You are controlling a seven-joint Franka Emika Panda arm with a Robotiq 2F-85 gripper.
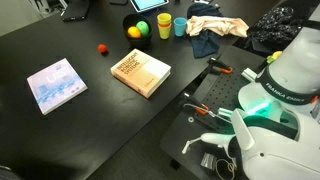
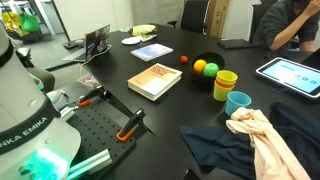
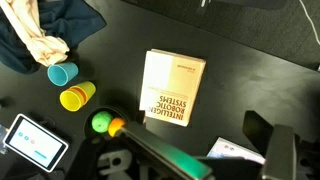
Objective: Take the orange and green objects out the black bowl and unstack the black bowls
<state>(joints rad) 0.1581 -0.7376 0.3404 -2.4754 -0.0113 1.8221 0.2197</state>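
dark tabletop (image 2: 115, 62), bowl (image 2: 207, 57) holds orange ball (image 2: 199, 65) and green ball (image 2: 210, 69); jaws fully open

- In an exterior view, the book (image 1: 140, 73) lies mid-table (image 1: 60, 45).
- The booklet (image 1: 56, 85) lies at its 9 o'clock, the small ball (image 1: 102, 46) at 10.
- The bowl (image 1: 149, 35), at 12, holds two round objects (image 1: 142, 28).
- A cup (image 1: 164, 24) and a second cup (image 1: 180, 26) stand at 1, the cloth (image 1: 215, 30) at 2.
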